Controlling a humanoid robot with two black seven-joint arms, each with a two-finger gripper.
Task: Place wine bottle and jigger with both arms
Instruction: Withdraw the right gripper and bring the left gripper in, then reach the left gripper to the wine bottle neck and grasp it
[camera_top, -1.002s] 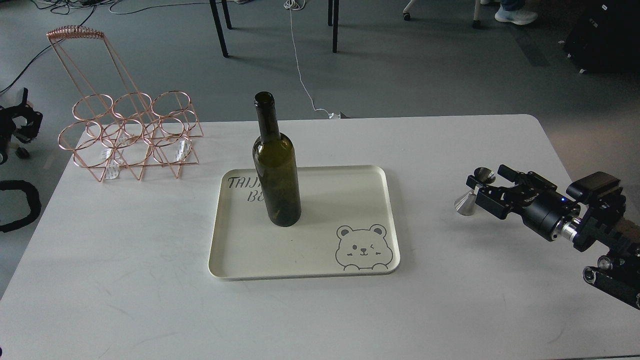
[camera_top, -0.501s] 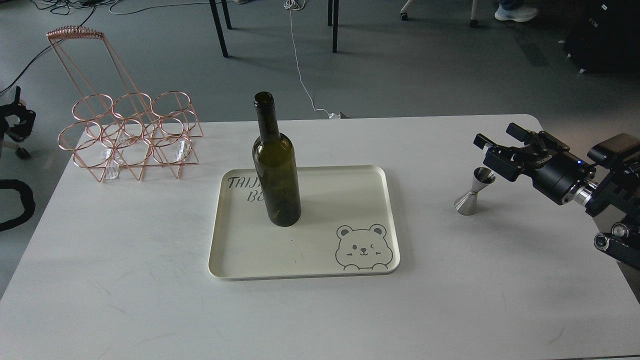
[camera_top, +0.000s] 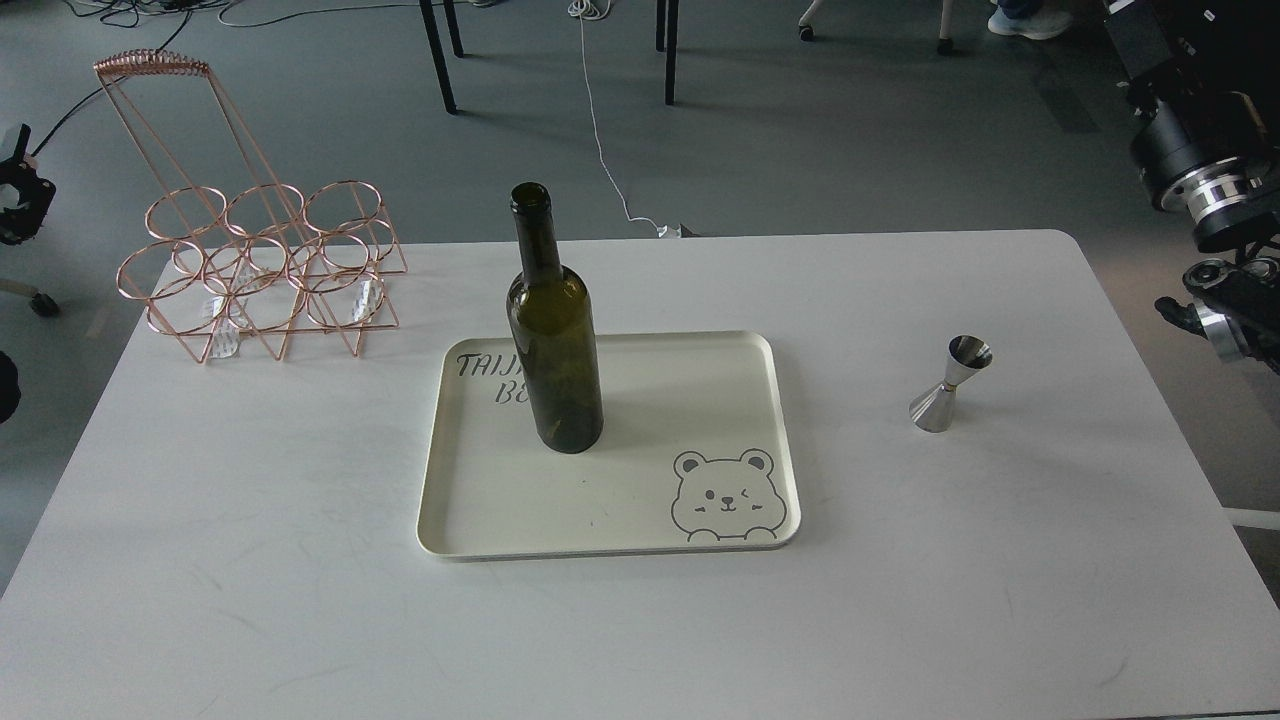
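The right arm (camera_top: 1205, 180) rises off the table's far right corner; its gripper is at the top edge of the view, and whether it is apart or together cannot be told. The left gripper (camera_top: 15, 195) is only a dark sliver beyond the far left corner, unreadable. The jigger (camera_top: 949, 385) stands upright near the right edge: light, stiff, slick steel, probably best pinched at its waist. The wine bottle (camera_top: 553, 330) stands upright on the cream tray (camera_top: 700, 540) at the table's middle: heavy, fragile, smooth, likely safest held around its body. A copper wire rack (camera_top: 250, 270) occupies the far left corner, well apart from both.
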